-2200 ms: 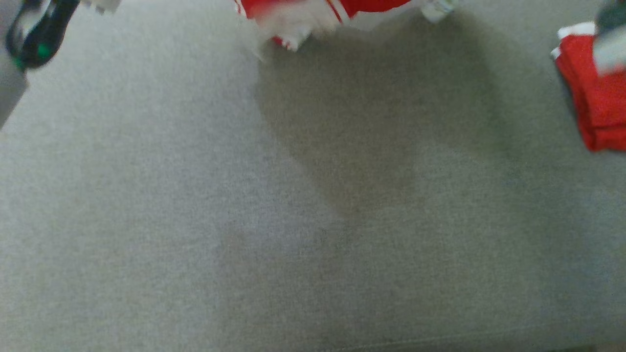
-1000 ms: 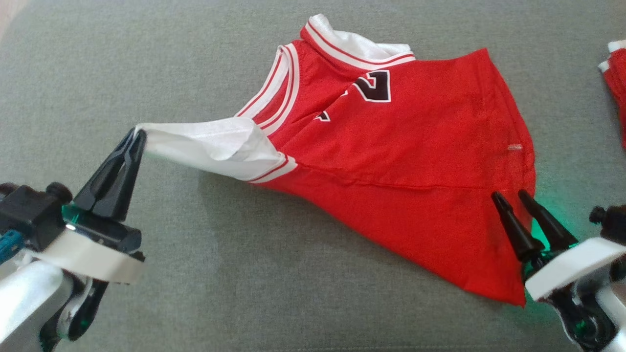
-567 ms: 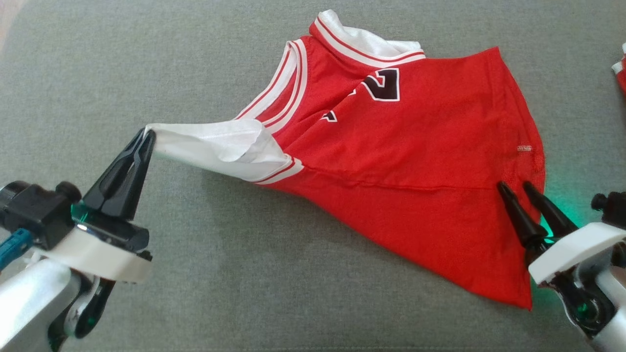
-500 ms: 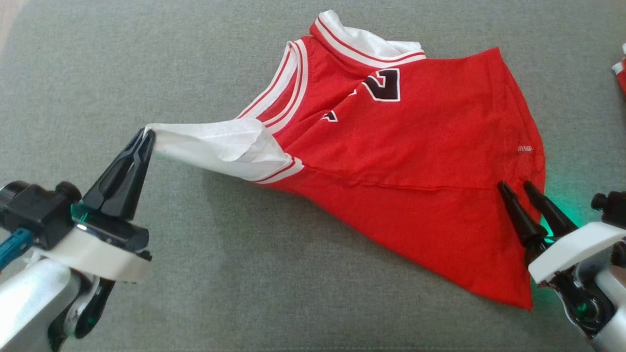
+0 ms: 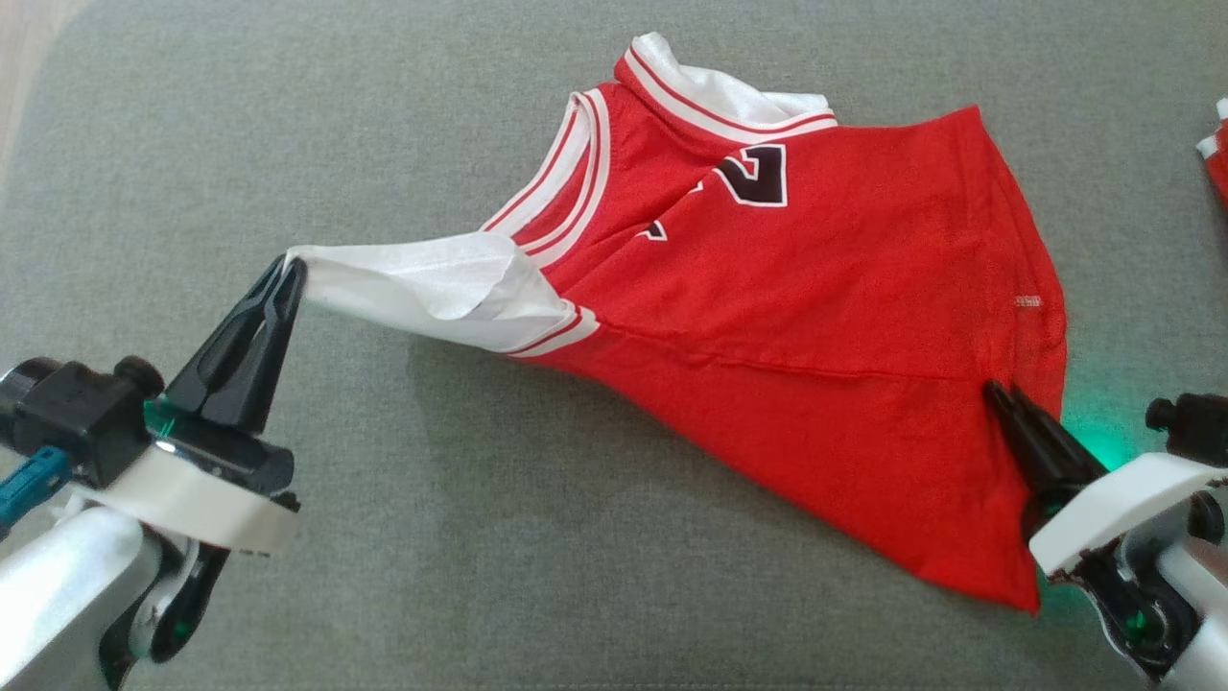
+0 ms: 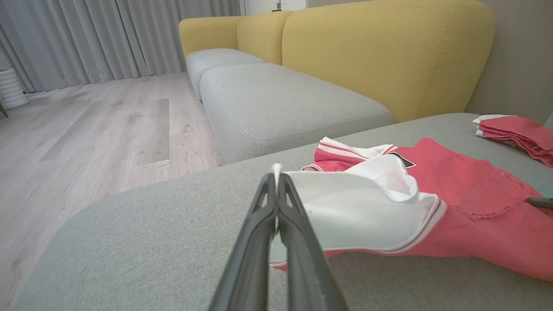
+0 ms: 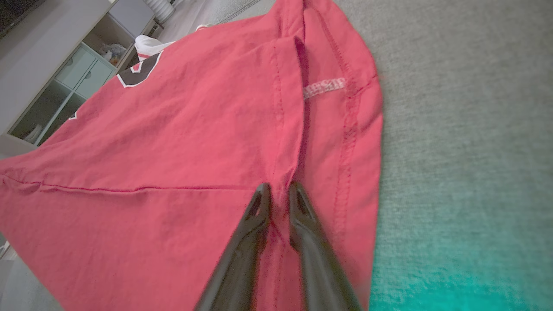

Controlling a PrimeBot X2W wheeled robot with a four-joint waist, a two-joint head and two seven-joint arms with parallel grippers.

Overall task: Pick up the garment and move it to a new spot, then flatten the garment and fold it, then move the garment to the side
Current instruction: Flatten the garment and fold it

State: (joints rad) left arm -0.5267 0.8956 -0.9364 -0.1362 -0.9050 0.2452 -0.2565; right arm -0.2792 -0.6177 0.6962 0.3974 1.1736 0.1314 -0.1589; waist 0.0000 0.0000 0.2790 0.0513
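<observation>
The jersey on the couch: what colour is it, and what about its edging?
The jersey is red, its edging white with red stripes; clearest in the head view.

Red garment (image 5: 825, 317): cloth, matt, fine-knit; stitched seams are seen just ahead of the right gripper (image 5: 1000, 393) fingers (image 7: 240, 259). At the left gripper (image 5: 291, 274) fingertips (image 6: 265, 203) a white part is noted: smoother cloth, faint sheen. Fingers are taken as dark plastic, smooth, semi-matt. Under both, cushion (image 5: 480, 537): grey woven cloth, coarse, matt. Beyond the left fingers: floor (image 6: 86, 129), pale wood, satin; backrest (image 6: 380, 56), yellow cloth.
</observation>
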